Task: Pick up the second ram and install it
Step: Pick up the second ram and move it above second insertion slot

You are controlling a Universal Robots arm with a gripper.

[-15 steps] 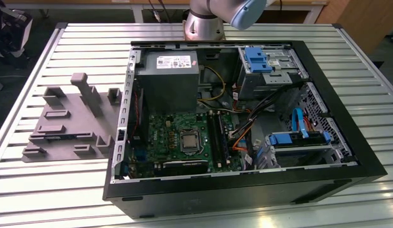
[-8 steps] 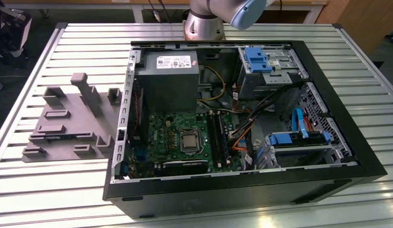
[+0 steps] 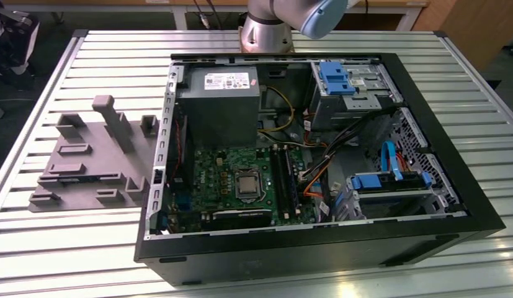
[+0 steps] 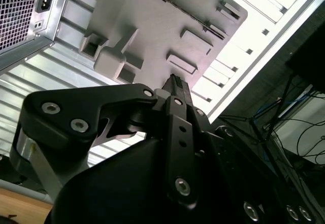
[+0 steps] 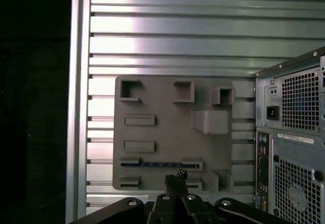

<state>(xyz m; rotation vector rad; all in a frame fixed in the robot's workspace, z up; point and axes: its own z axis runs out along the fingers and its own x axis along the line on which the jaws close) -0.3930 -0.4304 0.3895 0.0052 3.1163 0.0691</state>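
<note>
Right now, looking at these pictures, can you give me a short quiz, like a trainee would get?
1. True or false: the computer case is closed up.
2. The grey holder block lies: A) inside the case; B) on the exterior view's left of it; C) atop it.
3. What slim board stands in the holder's slot, in the first wrist view?
Key: 1 false, its side is open; 2 B; 3 the second ram.

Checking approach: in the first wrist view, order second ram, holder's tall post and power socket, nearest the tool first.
1. second ram, slotted in the holder, by the tool
2. tall post, mid-holder
3. power socket, on the case rear
</note>
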